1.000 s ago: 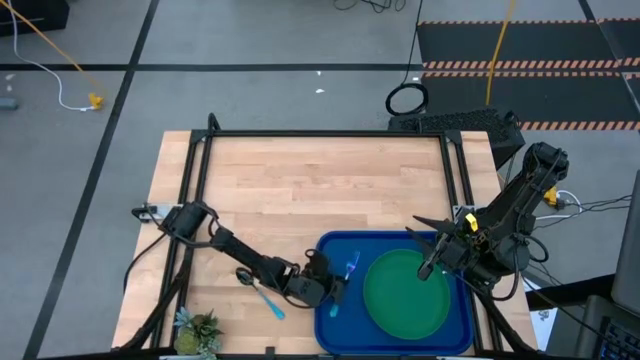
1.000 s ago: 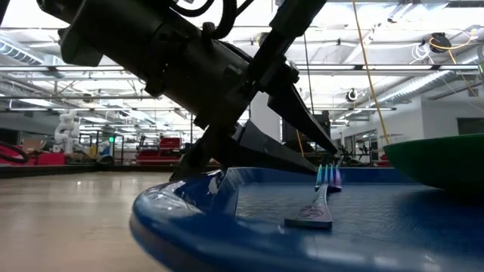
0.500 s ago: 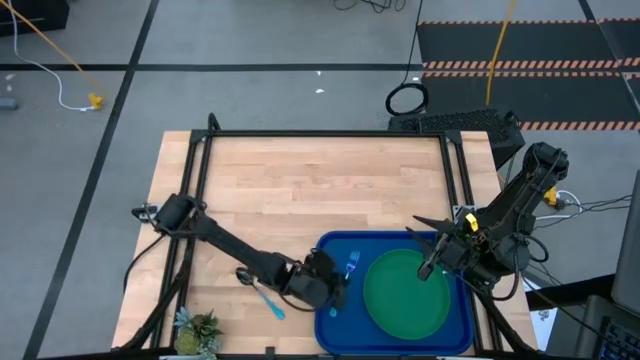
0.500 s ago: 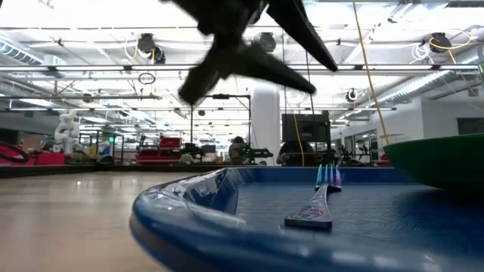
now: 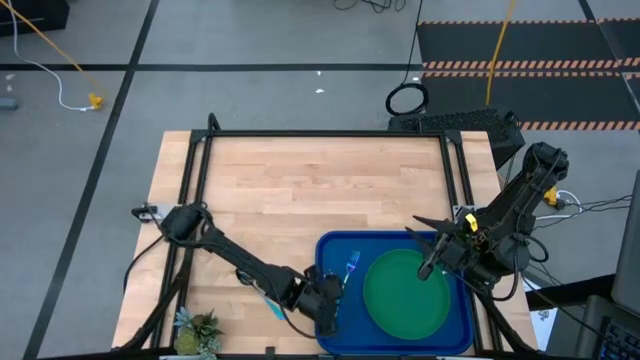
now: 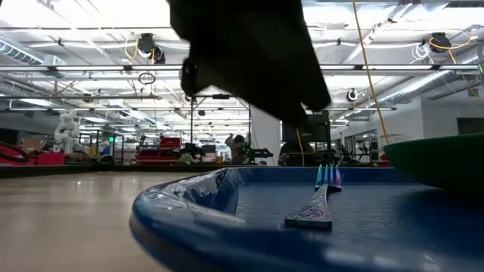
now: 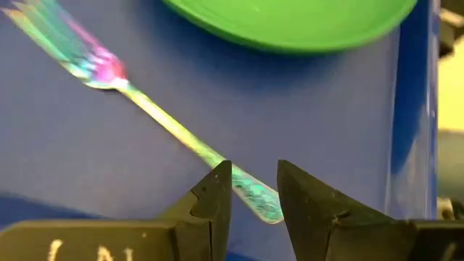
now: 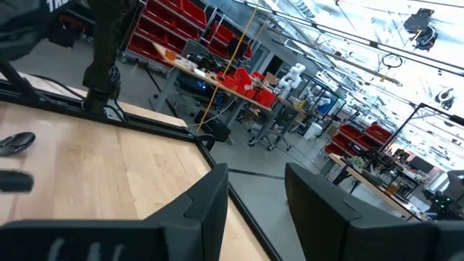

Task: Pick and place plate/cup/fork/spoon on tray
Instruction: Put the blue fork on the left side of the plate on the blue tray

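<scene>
The blue tray point(image 5: 332, 250) sits at the table's near right. The green plate point(image 5: 405, 292) lies in its right part. The fork point(image 5: 351, 266) lies flat on the tray floor left of the plate, tines toward the far edge; it also shows in the left wrist view point(image 7: 159, 116) and the low view point(image 6: 318, 200). My left gripper point(image 5: 328, 305) is open, raised above the tray's near left part, and the fork's handle end shows below the gap between its fingers point(image 7: 254, 185). The spoon point(image 5: 272, 304) lies on the table left of the tray, partly under my left arm. My right gripper point(image 5: 428, 268) is open above the plate's far right rim. The cup is out of view.
A spiky green potted plant point(image 5: 197, 330) stands at the table's near left corner. Bare wood point(image 5: 310, 190) fills the far half of the table. A black frame point(image 5: 200, 160) runs along the table's left, far and right sides.
My left gripper has risen off the tray floor and come toward the table's near edge. The fork has stayed flat on the tray.
</scene>
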`<control>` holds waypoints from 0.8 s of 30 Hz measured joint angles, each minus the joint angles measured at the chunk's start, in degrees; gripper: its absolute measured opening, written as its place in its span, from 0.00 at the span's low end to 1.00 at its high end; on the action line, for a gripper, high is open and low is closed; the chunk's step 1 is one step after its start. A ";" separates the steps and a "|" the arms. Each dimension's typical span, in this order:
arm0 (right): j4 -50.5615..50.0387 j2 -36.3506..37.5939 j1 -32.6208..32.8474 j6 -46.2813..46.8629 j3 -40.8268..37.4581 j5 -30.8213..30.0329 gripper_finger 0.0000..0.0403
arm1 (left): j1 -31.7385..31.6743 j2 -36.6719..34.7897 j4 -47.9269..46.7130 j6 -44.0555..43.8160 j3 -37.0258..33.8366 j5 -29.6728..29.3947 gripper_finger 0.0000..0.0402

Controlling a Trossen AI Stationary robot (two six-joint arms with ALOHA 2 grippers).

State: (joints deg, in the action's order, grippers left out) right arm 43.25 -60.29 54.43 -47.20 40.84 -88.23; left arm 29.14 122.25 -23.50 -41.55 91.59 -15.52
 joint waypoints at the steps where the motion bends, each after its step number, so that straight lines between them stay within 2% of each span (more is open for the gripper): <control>1: -0.03 0.00 0.00 -0.02 0.00 0.00 0.32 | 0.09 0.74 0.80 0.83 0.00 0.87 0.28; 9: -0.47 -0.02 0.00 -0.44 0.00 0.02 0.32 | 0.60 4.67 0.93 2.51 -0.02 2.63 0.28; 24: -1.39 -0.02 -0.02 -1.12 0.00 0.09 0.32 | -0.17 4.78 0.01 6.81 -0.04 4.06 0.28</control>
State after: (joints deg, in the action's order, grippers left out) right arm 41.86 -60.31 54.41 -48.32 40.84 -88.14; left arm 28.97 127.02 -23.49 -34.74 91.55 -11.46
